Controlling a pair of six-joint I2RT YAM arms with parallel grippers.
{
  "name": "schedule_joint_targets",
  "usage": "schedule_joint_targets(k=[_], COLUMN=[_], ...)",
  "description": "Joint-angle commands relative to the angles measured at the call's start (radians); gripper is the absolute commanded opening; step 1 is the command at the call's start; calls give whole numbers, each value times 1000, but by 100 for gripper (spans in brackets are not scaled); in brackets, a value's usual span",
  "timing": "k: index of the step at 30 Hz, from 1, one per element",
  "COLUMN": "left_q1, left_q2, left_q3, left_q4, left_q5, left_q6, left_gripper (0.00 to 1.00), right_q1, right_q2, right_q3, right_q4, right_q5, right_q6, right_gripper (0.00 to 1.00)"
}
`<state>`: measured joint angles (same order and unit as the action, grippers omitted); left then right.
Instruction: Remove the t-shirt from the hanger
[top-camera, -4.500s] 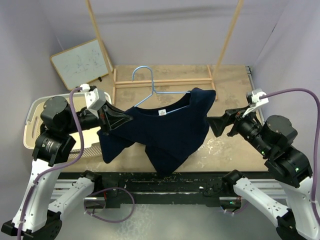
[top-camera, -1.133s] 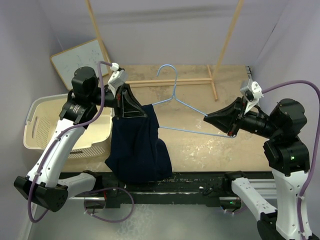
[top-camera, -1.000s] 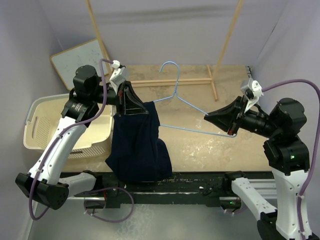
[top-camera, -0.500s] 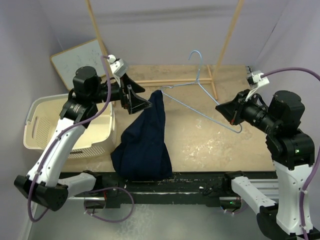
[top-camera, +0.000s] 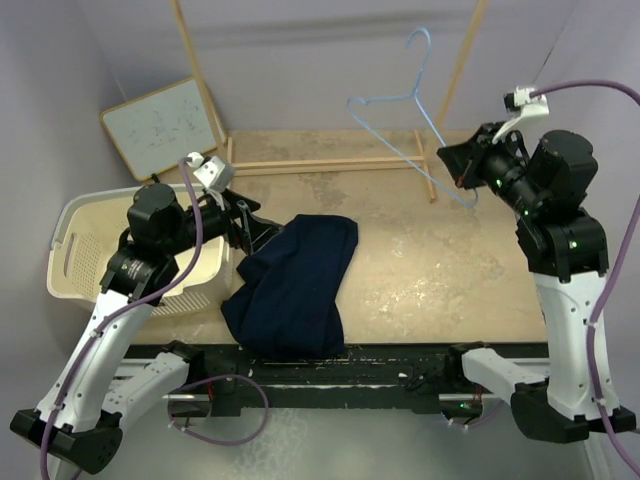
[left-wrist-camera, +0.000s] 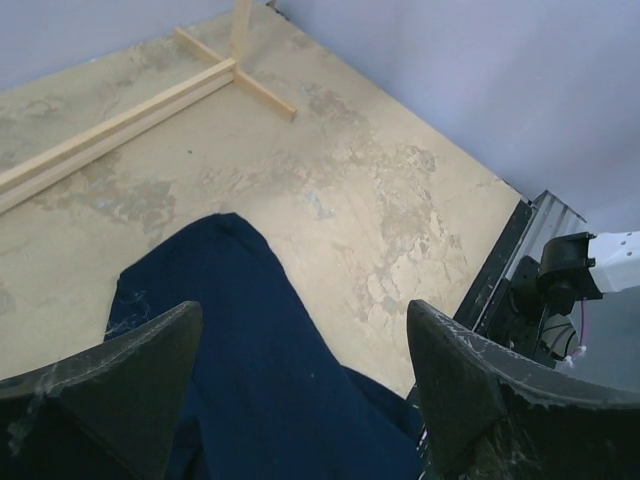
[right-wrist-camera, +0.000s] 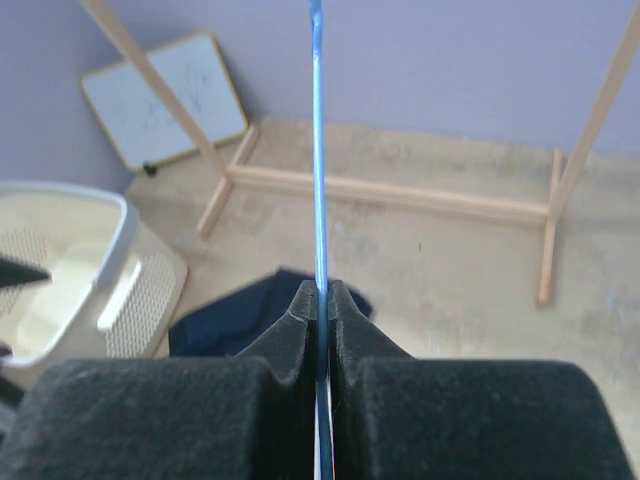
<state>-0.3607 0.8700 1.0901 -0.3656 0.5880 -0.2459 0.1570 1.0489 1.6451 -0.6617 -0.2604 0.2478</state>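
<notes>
Beside the cream plastic basket (top-camera: 72, 214) the crumpled dark navy fabric t-shirt (top-camera: 296, 282) lies under the gaping left gripper (left-wrist-camera: 303, 306); well beyond, the right gripper (right-wrist-camera: 318, 293) pinches the thin light-blue wire hanger (top-camera: 411, 96).

The hanger (top-camera: 414, 92) juts up from the right gripper's (top-camera: 447, 163) pinching fingers; the t-shirt (top-camera: 295, 285) lies heaped just beyond the left gripper's (top-camera: 250, 225) fingers.

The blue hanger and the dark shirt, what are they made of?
The hanger looks like thin metal wire with a smooth light-blue coating: it is slim and stiff-looking, though plastic is possible. The t-shirt looks like soft, matte navy cloth: it lies limp in rumpled folds.
</notes>
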Motion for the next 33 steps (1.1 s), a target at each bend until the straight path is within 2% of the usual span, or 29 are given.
schedule_joint_targets(k=[1,5,9,13,23,25,28,30,33], left_q1=[-2,-2,-3,-2,-3,-2,-2,-2,-1], left_q2=[-34,-37,22,77,92,91,92,105,139], left_q3=[-16,14,86,132,163,164,163,166,166], left_q4=[24,13,-75,-123,-136,-141,-177,-204,-251], left_q5=[-41,-43,-100,-103,-88,-77,-67,-55,-28], left_q6=[-27,-24,-10,-3,-9,-8,-9,-9,-15], left_gripper=[86,86,84,89,89,89,93,100,99], right_q1=[-2,-2,0,-1,4,7,16,21,28], right_q2=[66,192,289,418,687,709,677,642,568], right_q3=[72,186,261,394,675,685,608,546,429], right_q4=[371,439,517,489,388,378,383,392,415], right_q5=[85,128,195,202,208,203,183,174,152], right_q6=[69,62,44,31,25,30,31,31,33], right_gripper=[0,0,0,0,0,0,0,0,0])
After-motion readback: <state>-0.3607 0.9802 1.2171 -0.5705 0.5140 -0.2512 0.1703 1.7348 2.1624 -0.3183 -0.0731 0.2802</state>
